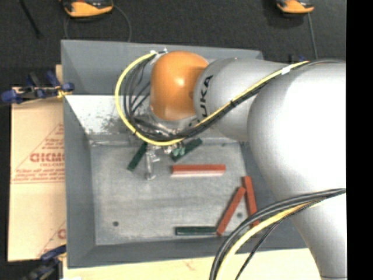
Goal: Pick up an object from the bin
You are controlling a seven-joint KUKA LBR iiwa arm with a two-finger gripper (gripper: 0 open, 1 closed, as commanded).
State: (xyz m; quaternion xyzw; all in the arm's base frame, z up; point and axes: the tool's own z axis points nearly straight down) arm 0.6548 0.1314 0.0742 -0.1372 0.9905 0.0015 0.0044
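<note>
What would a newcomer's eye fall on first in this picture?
The big silver arm with its orange cover, reaching from the right over the far part of the grey bin. Under the cover the claw hangs between a tilted dark green stick and a flat-lying red bar. Two red sticks lie close together near the right wall.

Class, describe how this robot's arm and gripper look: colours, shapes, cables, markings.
The arm has thick, rounded silver-grey segments. An orange dome caps the wrist, beside black KUKA lettering. Yellow and black cables loop round the wrist and along the arm. The gripper is small, pale metal.
</note>
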